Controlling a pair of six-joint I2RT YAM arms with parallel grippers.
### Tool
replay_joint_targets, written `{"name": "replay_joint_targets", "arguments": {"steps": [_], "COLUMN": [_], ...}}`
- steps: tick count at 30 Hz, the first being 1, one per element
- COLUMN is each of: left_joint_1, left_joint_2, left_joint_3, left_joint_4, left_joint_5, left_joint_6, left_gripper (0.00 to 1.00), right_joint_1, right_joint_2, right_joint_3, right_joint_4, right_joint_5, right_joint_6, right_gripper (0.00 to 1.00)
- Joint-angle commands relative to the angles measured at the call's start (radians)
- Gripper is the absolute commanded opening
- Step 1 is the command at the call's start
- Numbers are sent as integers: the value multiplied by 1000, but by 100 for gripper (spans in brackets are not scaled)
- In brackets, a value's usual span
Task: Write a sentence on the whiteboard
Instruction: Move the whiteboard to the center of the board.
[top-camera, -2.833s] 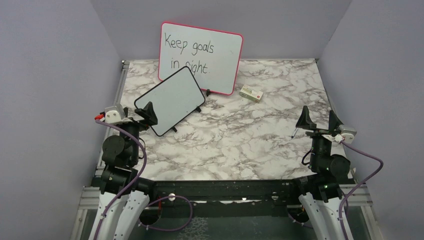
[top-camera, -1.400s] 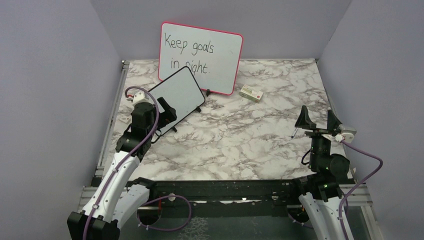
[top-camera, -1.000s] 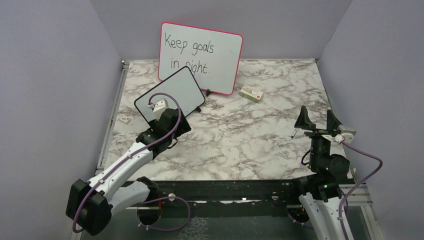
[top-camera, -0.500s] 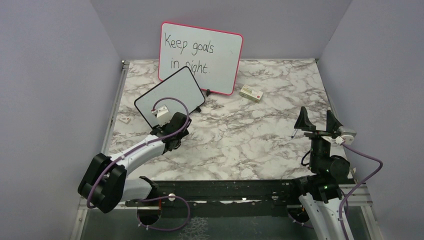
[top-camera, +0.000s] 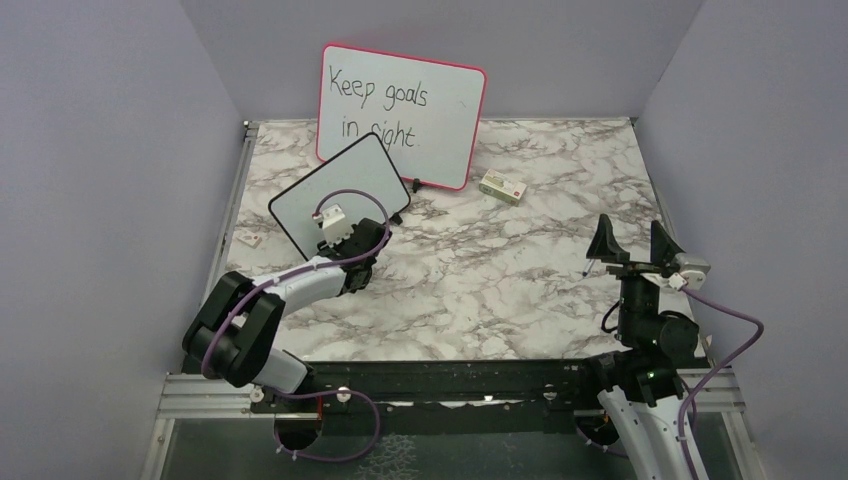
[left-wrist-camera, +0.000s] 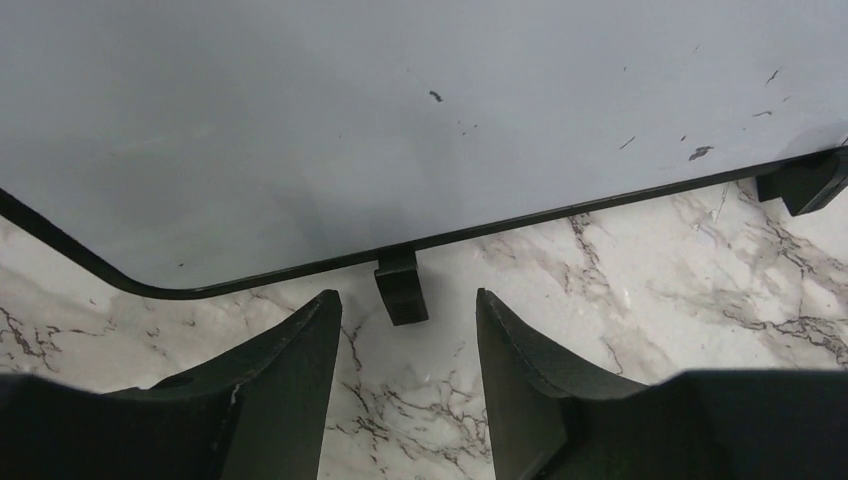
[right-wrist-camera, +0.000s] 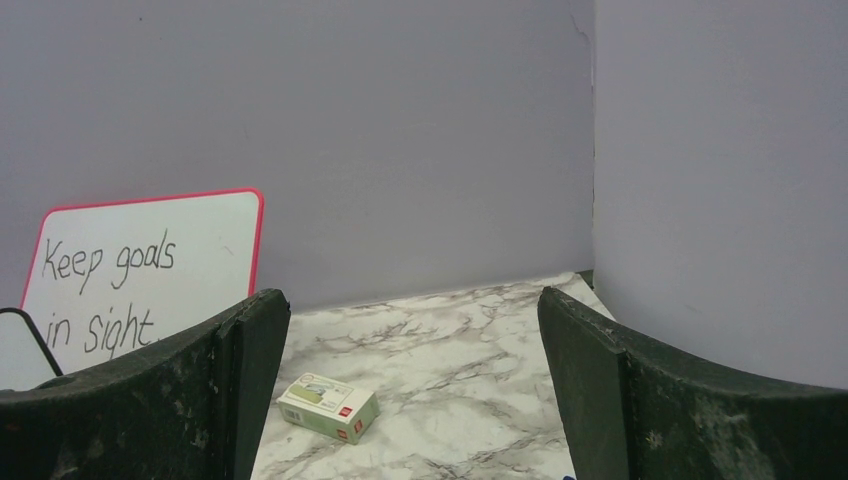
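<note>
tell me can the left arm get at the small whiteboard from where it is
Probably yes. The left gripper sits open at the lower edge of the whiteboard. One black foot lies just ahead of its fingers, with only table in the gap.

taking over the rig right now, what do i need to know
Left gripper: open, empty, low at the whiteboard bottom edge, fingers lined up on one black foot, not touching it.
Right gripper: open, empty, raised near the table's right edge.
Whiteboard: propped in front of the pink-framed board, face blank apart from specks.
Done: nothing written.
Left: no marker in either gripper; all the writing.
</note>
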Motion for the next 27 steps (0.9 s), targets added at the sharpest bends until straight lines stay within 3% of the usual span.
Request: {"name": "replay_joint_targets", "arguments": {"steps": [1, 6, 18, 27], "left_joint_1": [13, 24, -21, -152], "left_joint_2": [36, 77, 61, 22], "left_joint_3": [35, 45, 3, -37], "left_joint_4": [71, 87, 94, 86], "left_joint_5": [-49, -48, 74, 133], "left_joint_6": [24, 33, 45, -8], "left_gripper": [51, 43, 4, 0], "right_joint_1": [10, 11, 11, 16], "right_joint_2": [-10, -17, -22, -32], "right_joint_3": [-14, -15, -17, -18], "right_joint_4": [33, 33, 39, 40], "right_joint_5": [-23, -26, -27, -29], "right_joint_6": [-18, -21, -21, -20], "right_gripper": [100, 100, 100, 100]}}
